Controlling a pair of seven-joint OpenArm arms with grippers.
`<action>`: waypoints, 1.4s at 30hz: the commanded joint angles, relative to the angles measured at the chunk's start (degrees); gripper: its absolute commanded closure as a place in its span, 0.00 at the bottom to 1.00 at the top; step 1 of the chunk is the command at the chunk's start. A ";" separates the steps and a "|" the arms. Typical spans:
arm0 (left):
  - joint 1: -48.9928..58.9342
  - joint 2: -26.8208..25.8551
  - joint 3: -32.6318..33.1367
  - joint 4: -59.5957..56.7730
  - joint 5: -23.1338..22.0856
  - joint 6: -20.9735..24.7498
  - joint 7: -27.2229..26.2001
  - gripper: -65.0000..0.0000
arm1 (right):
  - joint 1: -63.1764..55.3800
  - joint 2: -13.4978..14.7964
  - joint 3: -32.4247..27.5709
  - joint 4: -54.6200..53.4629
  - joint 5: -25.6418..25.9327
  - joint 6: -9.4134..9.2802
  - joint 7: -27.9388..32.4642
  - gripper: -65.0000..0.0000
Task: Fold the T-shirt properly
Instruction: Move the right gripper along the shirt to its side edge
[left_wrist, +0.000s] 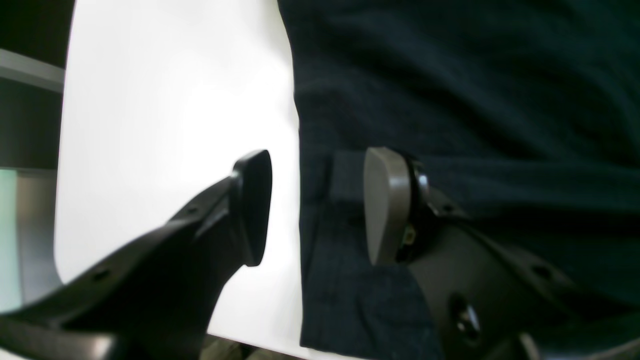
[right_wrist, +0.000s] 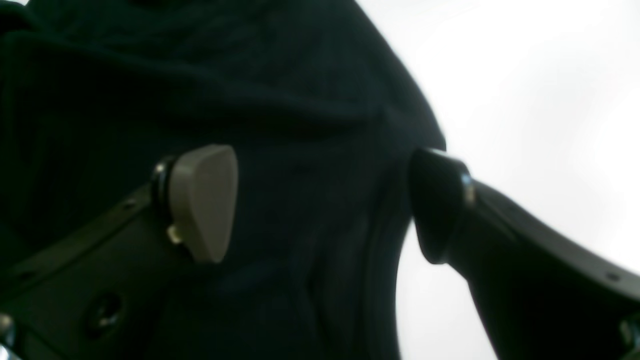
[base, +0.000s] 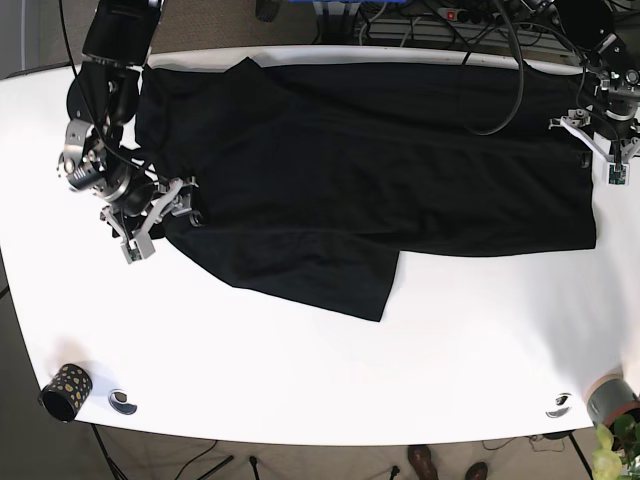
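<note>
- A black T-shirt (base: 370, 160) is spread across the upper half of the white table (base: 300, 370) in the base view, reaching from the upper left to the right edge, with one flap folded down toward the centre of the frame.
- The right gripper (base: 160, 215) is seen at the left of the base view, at the shirt's left edge.
- In the right wrist view, the right gripper (right_wrist: 325, 202) is held wide apart: the grey pad (right_wrist: 202, 200) lies over the dark T-shirt (right_wrist: 280, 125) at centre left, and the black finger (right_wrist: 440, 205) sits at the cloth's edge at centre right. Nothing is clamped.
- The left gripper (base: 598, 135) is seen at the upper right of the base view, at the shirt's right edge.
- In the left wrist view, the left gripper (left_wrist: 317, 207) is likewise released: the grey pad (left_wrist: 385, 205) is over the T-shirt (left_wrist: 475, 90), and the black finger (left_wrist: 252, 205) is over the white table (left_wrist: 170, 125), with the hem between them.
- A dark spotted cup (base: 65, 390) stands at the lower left corner of the base view.
</note>
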 joint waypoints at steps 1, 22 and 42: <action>-0.49 -0.84 -0.12 1.05 -0.06 0.14 -1.22 0.57 | 4.44 1.09 -1.36 -2.67 1.00 0.07 1.41 0.23; -0.40 -1.37 0.23 -2.20 -0.59 0.14 -1.13 0.56 | 24.57 1.18 -17.97 -42.76 -8.06 0.60 26.28 0.23; -8.49 -10.16 0.93 -14.60 -0.15 0.14 0.89 0.56 | 24.49 -2.52 -22.11 -43.99 -8.32 0.42 27.87 0.70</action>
